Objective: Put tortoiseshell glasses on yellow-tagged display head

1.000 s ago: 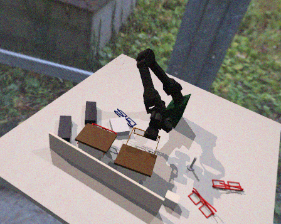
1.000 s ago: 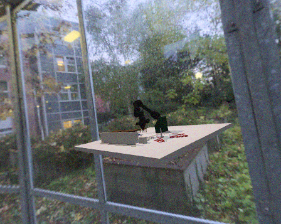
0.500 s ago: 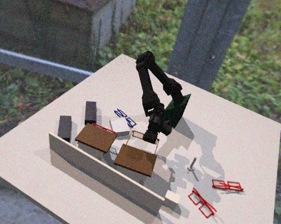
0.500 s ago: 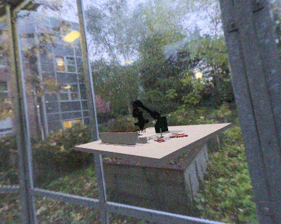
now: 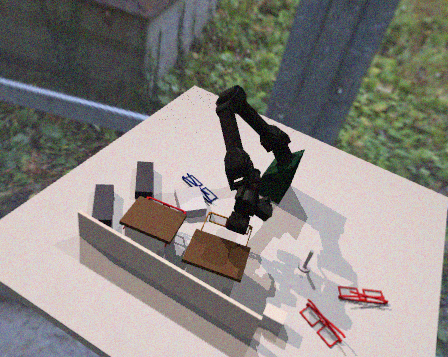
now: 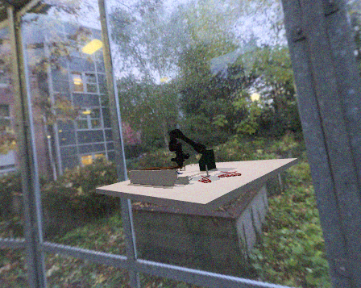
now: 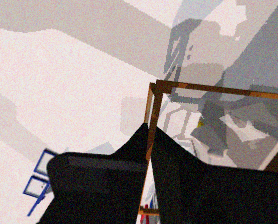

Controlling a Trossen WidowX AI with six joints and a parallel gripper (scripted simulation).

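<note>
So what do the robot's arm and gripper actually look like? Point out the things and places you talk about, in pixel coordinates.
The arm (image 5: 229,127) (image 6: 188,140) is matte black all over, with chunky rounded joints and slimmer links. The gripper (image 5: 238,229) (image 7: 147,127) is black too, its fingers tapering to points. I can't make out any cables or markings.

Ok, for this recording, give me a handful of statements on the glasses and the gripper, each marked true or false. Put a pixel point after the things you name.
1. The gripper (image 5: 238,230) (image 7: 147,127) is shut on the tortoiseshell glasses (image 5: 204,226) (image 7: 210,89). True.
2. The blue glasses (image 5: 200,188) (image 7: 36,186) hang from the gripper. False: they lie on the table top (image 5: 158,140) (image 6: 230,181).
3. Two red pairs of glasses lie near the small upright post (image 5: 308,261) (image 6: 206,170). True.
4. The tortoiseshell glasses have been let go. False: the gripper holds them.
5. The two brown panels (image 5: 153,220) (image 5: 216,255) are stacked one on the other. False: they are side by side, apart.
</note>
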